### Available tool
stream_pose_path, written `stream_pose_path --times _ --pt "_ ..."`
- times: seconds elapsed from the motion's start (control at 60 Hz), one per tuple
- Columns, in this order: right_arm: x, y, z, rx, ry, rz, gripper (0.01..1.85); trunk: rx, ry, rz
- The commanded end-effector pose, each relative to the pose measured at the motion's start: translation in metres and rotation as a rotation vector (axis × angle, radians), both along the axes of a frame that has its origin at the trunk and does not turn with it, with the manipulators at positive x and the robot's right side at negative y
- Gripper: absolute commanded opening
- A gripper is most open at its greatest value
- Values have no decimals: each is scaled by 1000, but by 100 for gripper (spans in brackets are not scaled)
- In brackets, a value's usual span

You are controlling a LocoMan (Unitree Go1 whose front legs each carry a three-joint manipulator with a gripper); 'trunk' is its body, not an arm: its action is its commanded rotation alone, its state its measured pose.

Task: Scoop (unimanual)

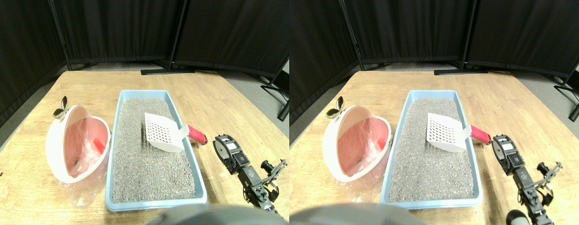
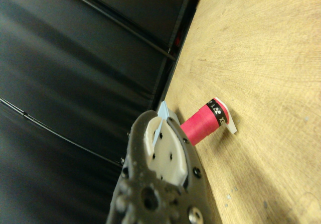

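from my station i see the right manipulator (image 1: 244, 171) reaching in from the lower right, its dark links angled up and to the left across the wooden table (image 1: 233, 103). the gripper (image 1: 222, 146) at its tip sits just beside the tray's right rim, close to the scoop's handle end but apart from it — nothing is in its grasp. whether the jaws stand open or closed i cannot tell; the forward camera shows only the rounded head, and the wrist camera shows just the dark frame of one jaw (image 2: 160, 184) with a pale pad inside it.

the scoop (image 1: 163, 132) lies in the blue litter tray (image 1: 153, 204), its white slotted blade resting on the grey litter (image 1: 148, 164) and tilted, with the neck propped over the right rim. its red-wrapped handle (image 1: 197, 135) sticks out past the rim above the table. in the wrist camera that red handle (image 2: 203, 123) pokes out from behind the jaw frame, with a black band and a white end cap.

left of the tray, touching its edge, stands a white bin (image 1: 78, 145) lined with a pinkish plastic bag. black curtains (image 1: 130, 28) close off the far side.
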State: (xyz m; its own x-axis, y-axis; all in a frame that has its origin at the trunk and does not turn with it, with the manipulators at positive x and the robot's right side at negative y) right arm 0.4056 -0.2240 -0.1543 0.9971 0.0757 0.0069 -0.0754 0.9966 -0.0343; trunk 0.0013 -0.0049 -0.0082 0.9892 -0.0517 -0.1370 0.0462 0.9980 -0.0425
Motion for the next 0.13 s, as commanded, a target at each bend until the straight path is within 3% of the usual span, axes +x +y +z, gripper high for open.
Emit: stream_pose_path --times 0.017,0.133 --pt "-2 4 8 -3 -53 7 5 -20 -17 -10" --pt "-5 5 8 4 -61 15 5 -20 -18 -14"
